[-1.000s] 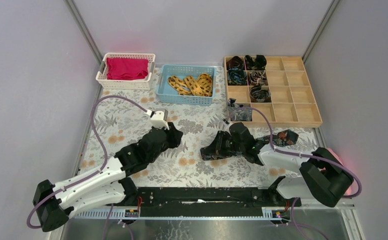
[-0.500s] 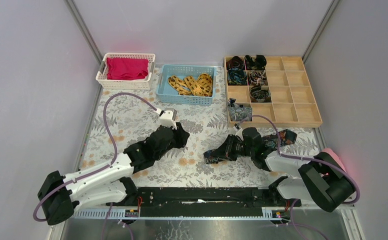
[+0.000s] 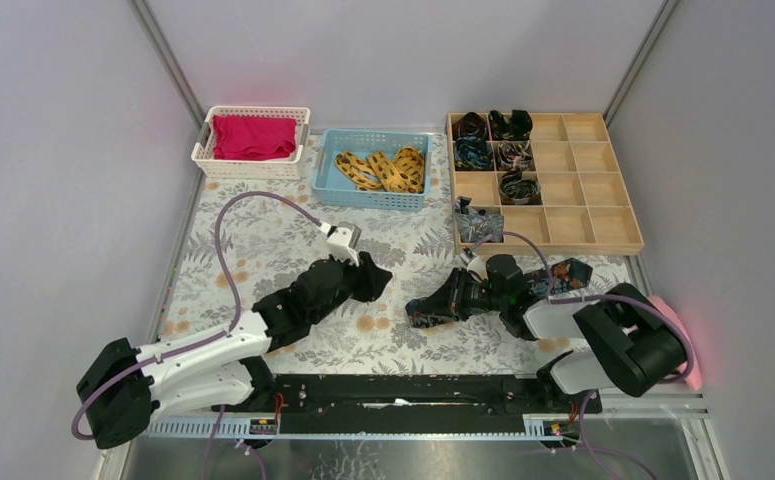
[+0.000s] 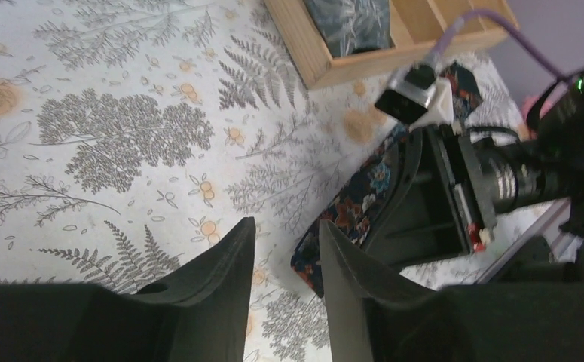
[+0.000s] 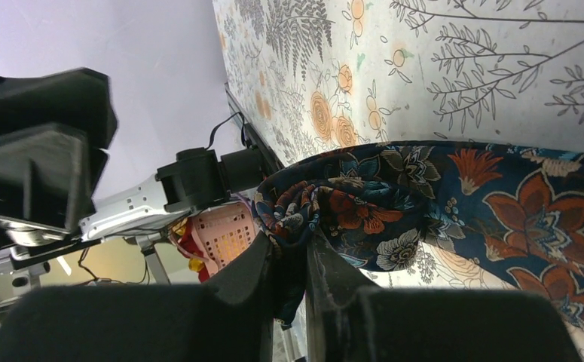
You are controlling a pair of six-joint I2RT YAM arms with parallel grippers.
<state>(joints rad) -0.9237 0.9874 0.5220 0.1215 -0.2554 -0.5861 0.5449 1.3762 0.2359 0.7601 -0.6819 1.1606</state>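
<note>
A dark blue floral tie lies bunched on the patterned tablecloth. My right gripper is shut on its folded end, low over the cloth at centre right. The tie's other end lies beside the right arm. My left gripper is open with nothing between its fingers. It hovers just left of the held end of the tie, pointing at it, and stands at mid-table in the top view.
A wooden compartment tray at the back right holds rolled ties in several cells. A blue basket of yellow patterned straps and a white basket of red cloth stand at the back. A pink object sits off the table's right edge.
My left arm has reached to the right, bringing its open gripper close to the held tie end. The right wrist has shifted slightly right while still gripping the tie.
</note>
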